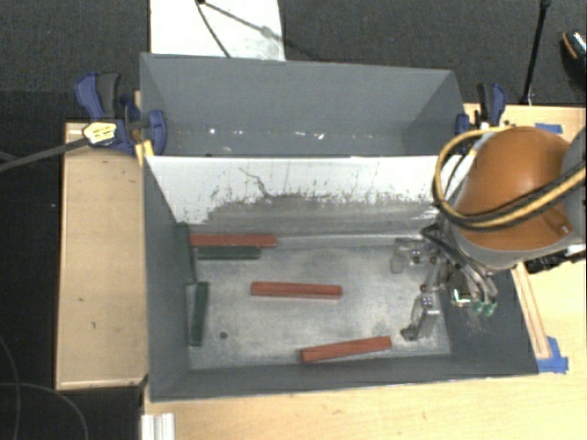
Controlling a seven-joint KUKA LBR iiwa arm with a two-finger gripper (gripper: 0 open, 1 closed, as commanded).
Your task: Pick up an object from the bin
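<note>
My gripper (411, 291) hangs low at the right side of the bin, open, with nothing between its fingers. One fingertip (401, 258) points toward the back wall. The other fingertip (418, 324) stands just right of the end of a red-brown stick (346, 348) that lies slightly slanted near the front wall. A second red-brown stick (296, 290) lies flat in the middle of the bin, left of the gripper and apart from it.
A third red-brown stick (232, 240) lies at the back left with a dark green stick (227, 254) right beside it. Another dark green stick (195, 313) lies along the left wall. The arm's orange dome and cables overhang the right rim.
</note>
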